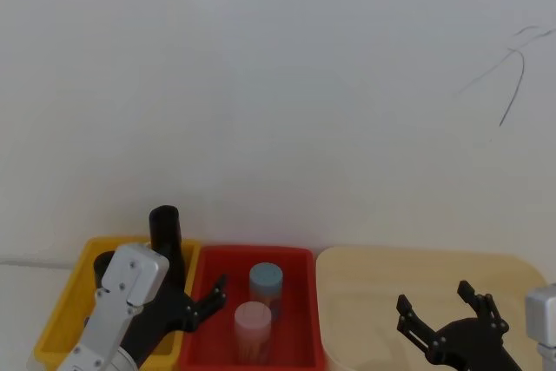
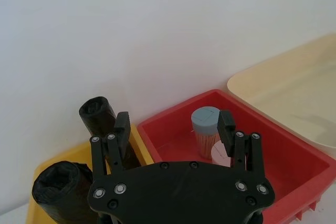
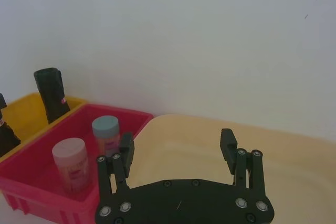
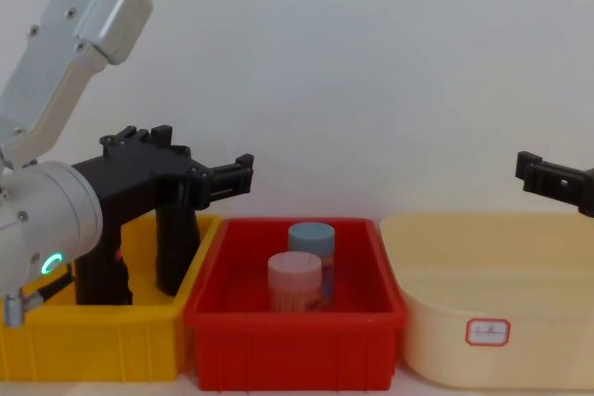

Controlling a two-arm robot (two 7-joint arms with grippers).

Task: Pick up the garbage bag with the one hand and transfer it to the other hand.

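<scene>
The fingers point(image 2: 122, 124) of the left gripper point(image 2: 174, 121) are spread wide, holding nothing, over where the yellow bin point(image 1: 74, 288) meets the red bin point(image 1: 261, 252). The garbage bag point(image 1: 165, 228) stands in the yellow bin at its 1 o'clock. The right gripper point(image 3: 176, 142) is wide open too, above the cream tub point(image 1: 382, 284).

From the chest, the left gripper point(image 4: 237, 173) and its arm cover the tops of the rear garbage bag roll point(image 4: 174, 257) and the front garbage bag roll point(image 4: 97, 277). The wall of the yellow bin point(image 4: 93, 350) hides their bases. In the right wrist view, a reddish mark point(image 3: 62, 99) on the rear roll is too small to read. So is the label point(image 4: 488, 330) on the cream tub point(image 4: 445, 257). The picture's right edge cuts off the right gripper point(image 4: 536, 172).
</scene>
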